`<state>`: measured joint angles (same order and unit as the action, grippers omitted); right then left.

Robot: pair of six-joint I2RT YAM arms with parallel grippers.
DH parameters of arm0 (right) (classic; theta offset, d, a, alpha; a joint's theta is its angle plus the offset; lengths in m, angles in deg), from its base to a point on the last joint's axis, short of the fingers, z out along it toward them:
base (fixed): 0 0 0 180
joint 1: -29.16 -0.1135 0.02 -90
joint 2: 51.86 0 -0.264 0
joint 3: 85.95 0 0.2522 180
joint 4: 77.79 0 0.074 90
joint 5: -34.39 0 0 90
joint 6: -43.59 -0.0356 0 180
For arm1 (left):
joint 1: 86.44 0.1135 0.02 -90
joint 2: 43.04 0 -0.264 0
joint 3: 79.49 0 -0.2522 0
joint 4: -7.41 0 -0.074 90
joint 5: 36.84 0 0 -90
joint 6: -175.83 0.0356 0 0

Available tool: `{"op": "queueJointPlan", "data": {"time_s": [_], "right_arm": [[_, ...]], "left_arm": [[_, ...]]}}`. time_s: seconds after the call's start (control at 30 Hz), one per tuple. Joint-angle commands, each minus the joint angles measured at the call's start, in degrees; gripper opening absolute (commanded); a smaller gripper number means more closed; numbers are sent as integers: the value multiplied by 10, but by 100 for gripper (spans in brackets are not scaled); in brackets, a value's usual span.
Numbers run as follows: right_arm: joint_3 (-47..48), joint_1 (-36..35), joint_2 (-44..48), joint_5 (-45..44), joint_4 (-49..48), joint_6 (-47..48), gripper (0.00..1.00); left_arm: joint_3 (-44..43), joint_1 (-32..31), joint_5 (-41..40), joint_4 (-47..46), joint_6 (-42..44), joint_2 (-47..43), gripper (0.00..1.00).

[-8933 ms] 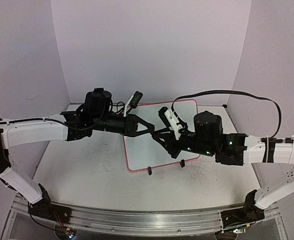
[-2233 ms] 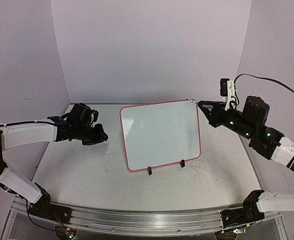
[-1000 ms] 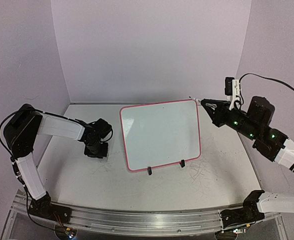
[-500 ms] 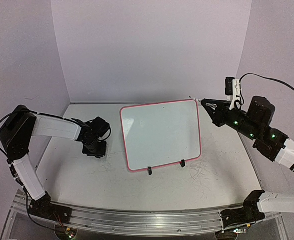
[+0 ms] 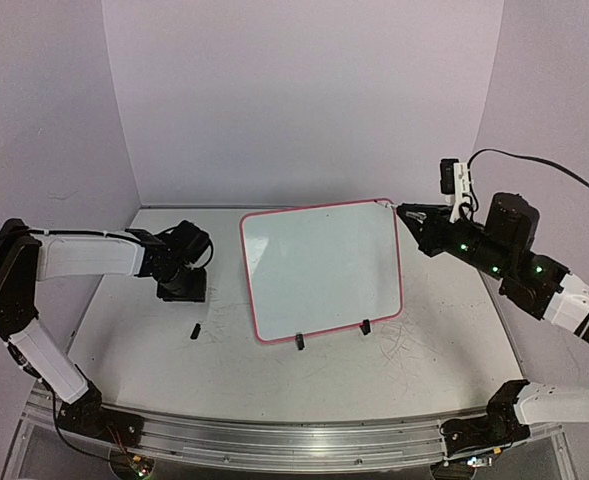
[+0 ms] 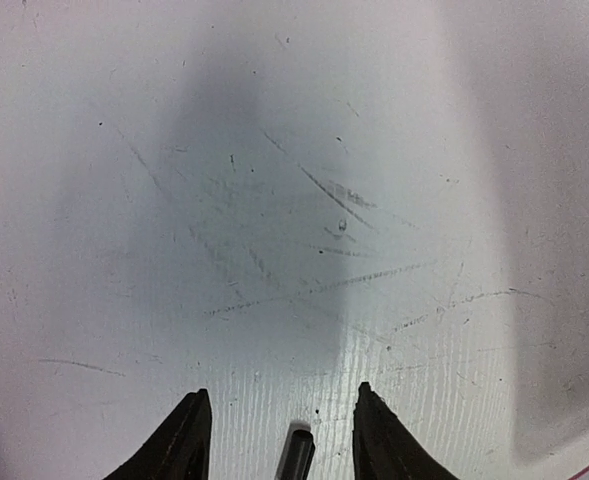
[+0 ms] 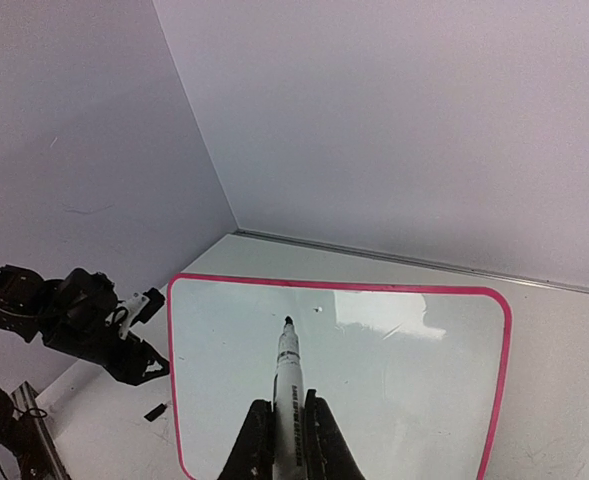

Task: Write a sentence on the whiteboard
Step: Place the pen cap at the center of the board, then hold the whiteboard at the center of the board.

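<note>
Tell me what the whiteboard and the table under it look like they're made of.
Whiteboard: glossy white face, catching a bright glare patch, likely coated melamine or steel; pink rim looks plastic. Table: matte white, scuffed with fine scratches, probably laminate or painted board.

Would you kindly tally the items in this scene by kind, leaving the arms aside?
Whiteboard: 1
Marker: 1
Small black piece, likely a cap: 1
Total: 3
</note>
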<state>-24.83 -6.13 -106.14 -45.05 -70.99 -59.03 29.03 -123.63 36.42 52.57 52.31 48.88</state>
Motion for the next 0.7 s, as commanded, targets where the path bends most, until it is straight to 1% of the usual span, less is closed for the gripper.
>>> {"op": "queueJointPlan", "data": {"time_s": [0.0, 0.07, 0.13, 0.23, 0.37, 0.47, 0.53, 0.6, 0.67], "right_arm": [[32, 1, -18, 0, 12, 7, 0], [38, 1, -19, 1, 24, 0, 0], [42, 1, -17, -4, 35, -8, 0], [53, 1, -16, -18, 63, -9, 0], [56, 1, -10, -29, 111, 26, 0], [46, 0, -5, -38, 114, 46, 1], [40, 0, -7, -39, 109, 49, 3], [39, 0, -7, -44, 100, 43, 0], [40, 0, -7, -59, 96, 33, 0]], "left_arm": [[-30, 1, -20, 21, -29, -48, 55], [-31, 2, -17, 21, -42, -61, 62], [-33, 2, -11, 19, -52, -75, 67], [-47, 3, -7, 18, -61, -82, 71], [-58, 3, -17, 9, -65, -82, 77], [-37, 3, -11, -21, -58, -92, 81], [-11, 3, 5, -60, -48, -110, 85], [5, 4, 17, -82, -35, -128, 87], [10, 6, 23, -96, -19, -143, 88]]}}
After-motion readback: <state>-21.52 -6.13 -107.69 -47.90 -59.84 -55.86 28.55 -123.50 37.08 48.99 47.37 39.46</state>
